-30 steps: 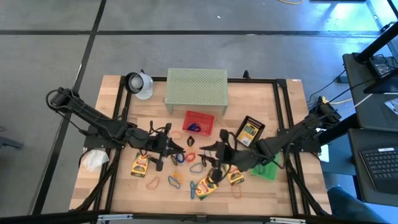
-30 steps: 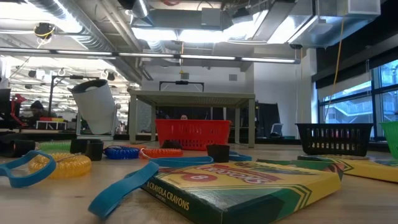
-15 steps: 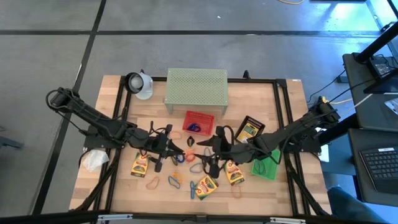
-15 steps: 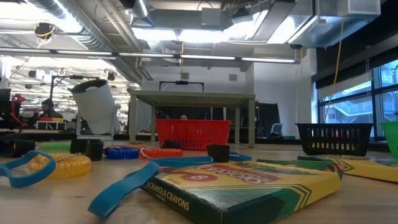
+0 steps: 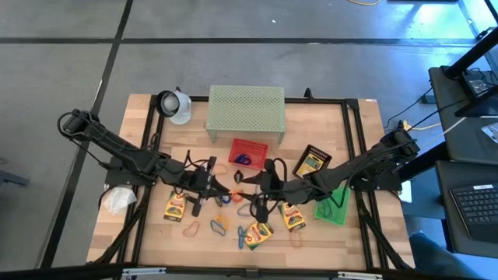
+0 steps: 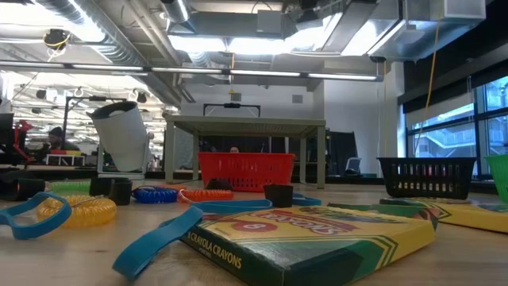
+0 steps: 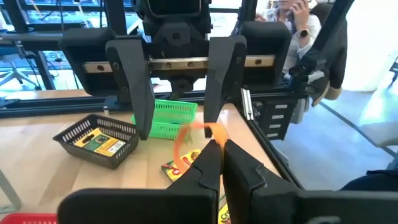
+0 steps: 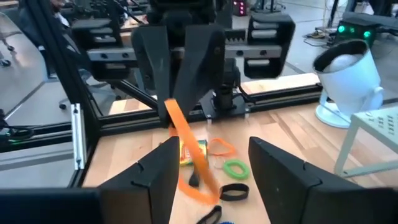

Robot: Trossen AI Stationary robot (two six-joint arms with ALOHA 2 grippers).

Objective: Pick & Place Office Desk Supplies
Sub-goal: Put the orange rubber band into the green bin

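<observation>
Two grippers meet over an orange loop

The left gripper [image 5: 220, 187] has its fingers pinched tight on an orange loop [image 7: 194, 138]. The loop hangs out past its fingertips, toward the right gripper [image 5: 257, 187]. The right gripper faces it, fingers spread wide apart, with the orange loop just in front of the gap between them. A crayon box [image 5: 259, 232] lies on the table near the right gripper.

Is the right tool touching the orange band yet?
Apart. The right wrist view shows the orange band hanging from the shut left tool, between the open right tool's fingers.
</observation>
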